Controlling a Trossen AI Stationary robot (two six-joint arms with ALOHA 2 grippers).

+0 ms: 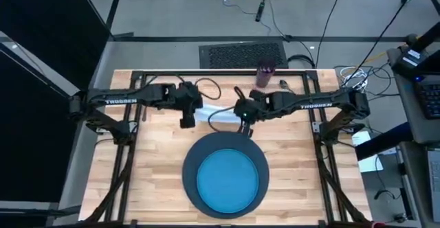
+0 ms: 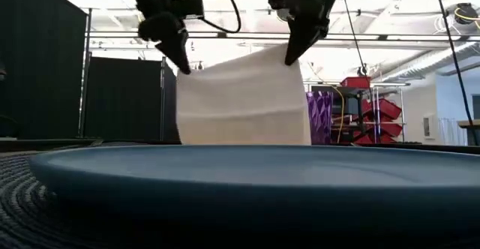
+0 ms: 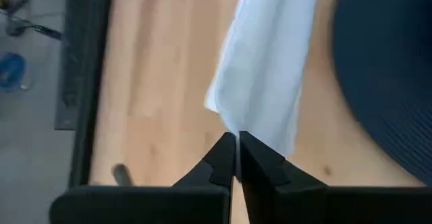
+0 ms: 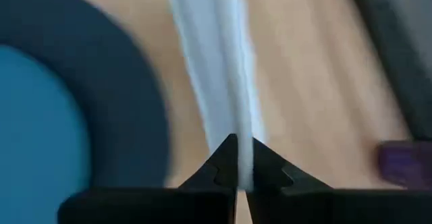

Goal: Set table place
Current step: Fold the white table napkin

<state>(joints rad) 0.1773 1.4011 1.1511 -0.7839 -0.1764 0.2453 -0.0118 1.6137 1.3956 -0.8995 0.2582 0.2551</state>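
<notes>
From above, your left gripper (image 1: pixel 187 121) and right gripper (image 1: pixel 245 128) each pinched a top corner of the one napkin (image 1: pixel 217 117), stretched between them, just behind the mat (image 1: pixel 190 161) holding one plate (image 1: pixel 227 181); one cup (image 1: pixel 265 75) stood at the far edge of the table (image 1: pixel 155 173).

At table height, the napkin hung as a sheet, long axis running arm to arm.

Both wrist views showed fingers clamped on cloth. One spoon was visible from above, just right of the cup.

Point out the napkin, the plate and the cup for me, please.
napkin (image 2: pixel 244 99), low view, middle of the hanging sheet.
plate (image 1: pixel 227 182), high view, centre of its blue face.
cup (image 1: pixel 265 76), high view, its side.
</notes>
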